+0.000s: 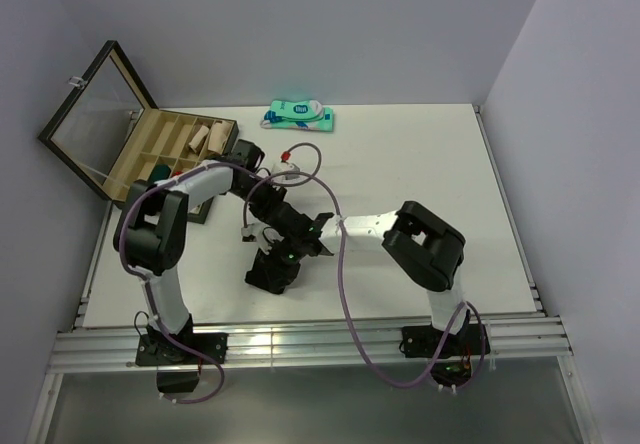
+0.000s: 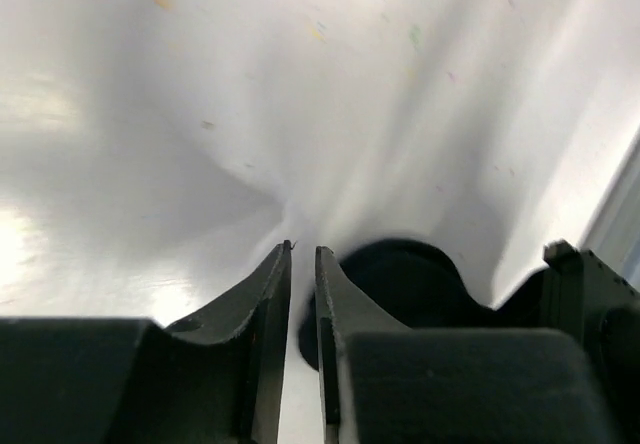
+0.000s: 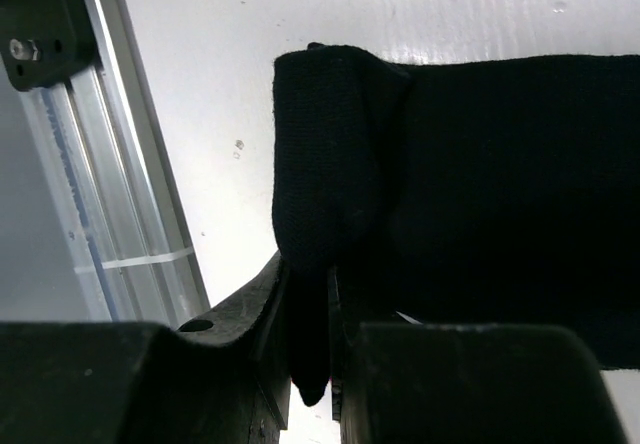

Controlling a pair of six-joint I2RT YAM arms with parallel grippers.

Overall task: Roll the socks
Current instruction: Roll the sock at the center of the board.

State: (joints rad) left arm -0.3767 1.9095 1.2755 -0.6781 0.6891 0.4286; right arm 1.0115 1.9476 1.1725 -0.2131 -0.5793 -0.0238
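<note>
Two grippers are showing here. What is your right one doing?

My right gripper [image 3: 308, 264] is pinching a fold of the black sock [image 3: 480, 184]. Its jaws are sitting almost together, with the dark fabric squeezed between them and a tip of it hanging down below. The rest of that sock is lying flat on the white table [image 3: 250, 54], stretching off to one side of the pinch. A metal rail [image 3: 130, 184] is running along the table's edge nearby.

And your left one?

My left gripper [image 2: 303, 254] is hanging over the table with its jaws standing a narrow slit apart. Nothing is sitting in that slit, and I am seeing bare tabletop through it. A dark rounded shape [image 2: 400, 284] is showing just beside one jaw, and I cannot tell what it is.

Where is the sock lying, seen from above?

It is lying toward the near edge of the table, between my two bases, bunched dark under both wrists, which are meeting just over it. I cannot tell whether a second sock is lying in there. Well apart from it, a wooden box [image 1: 165, 144] is sitting at the far left with its lid [image 1: 95, 114] standing open, and a teal-and-white packet [image 1: 300, 116] is lying at the far edge.
</note>
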